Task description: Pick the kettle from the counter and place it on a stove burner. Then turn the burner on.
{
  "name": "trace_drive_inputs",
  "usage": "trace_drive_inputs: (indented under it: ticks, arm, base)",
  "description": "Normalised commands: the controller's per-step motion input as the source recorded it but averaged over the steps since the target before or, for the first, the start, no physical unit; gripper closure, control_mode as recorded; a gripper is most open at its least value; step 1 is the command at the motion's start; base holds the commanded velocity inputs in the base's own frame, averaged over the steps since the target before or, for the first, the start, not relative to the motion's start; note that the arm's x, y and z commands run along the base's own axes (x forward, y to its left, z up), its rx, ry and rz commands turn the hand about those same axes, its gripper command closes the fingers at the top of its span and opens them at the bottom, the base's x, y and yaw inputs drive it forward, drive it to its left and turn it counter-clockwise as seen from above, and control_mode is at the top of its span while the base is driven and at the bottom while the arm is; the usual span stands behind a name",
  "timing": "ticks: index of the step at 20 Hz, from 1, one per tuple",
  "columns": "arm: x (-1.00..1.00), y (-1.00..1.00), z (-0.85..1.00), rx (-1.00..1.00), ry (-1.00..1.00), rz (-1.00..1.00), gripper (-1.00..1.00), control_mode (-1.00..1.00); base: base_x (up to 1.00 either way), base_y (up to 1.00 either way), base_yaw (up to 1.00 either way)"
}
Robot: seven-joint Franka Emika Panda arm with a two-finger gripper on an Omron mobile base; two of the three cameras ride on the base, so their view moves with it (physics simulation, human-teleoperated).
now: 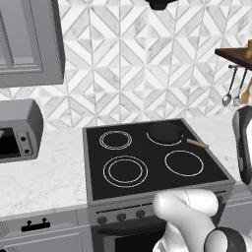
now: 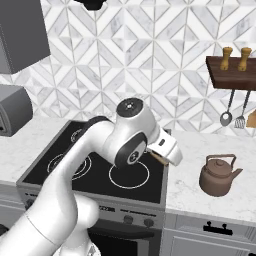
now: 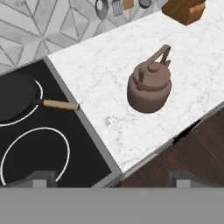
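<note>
Kettle (image 3: 148,87) sits upright on the counter (image 3: 105,74), upper right of centre in my hand view, well apart from the stove (image 3: 57,144). My gripper (image 3: 109,179) hangs above with fingers spread wide, holding nothing. The handle is thin (and angled across the frame), so I judge a misaligned descent could glance off it and tip the kettle toward the counter's edge.

One squat brown metal kettle (image 3: 148,85) is sitting ahead of the claw on the white marble tabletop (image 3: 105,74); one flat black wooden-handled pan (image 3: 17,96) and four ringed burners (image 1: 125,170) are showing on the stove.
</note>
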Motion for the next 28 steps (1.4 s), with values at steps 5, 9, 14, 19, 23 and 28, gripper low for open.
trace_drive_inputs:
  ticks: [5,9,14,19,23,28]
  arm:
    - [0.10,-1.00,-0.22,0.07,0.01,-0.30,-1.00,-1.00]
    - [0.38,-1.00,-0.13,0.14,0.00,-0.08,-1.00,-1.00]
    - [0.53,-0.99,0.00,0.25,0.01,0.00,-1.00,-1.00]
    - [0.40,-0.54,-0.07,0.12,0.06,0.00,-1.00,-1.00]
    - [0.08,-0.04,-0.18,0.00,0.14,-0.01,-1.00,-1.00]
    - [0.32,0.00,-0.37,0.00,0.13,-0.03,-1.00,-1.00]
  base:
    - [0.00,0.00,0.00]
    - [0.00,0.00,0.00]
    - [0.00,0.00,0.00]
    - [0.00,0.00,0.00]
    - [0.00,0.00,0.00]
    - [0.00,0.00,0.00]
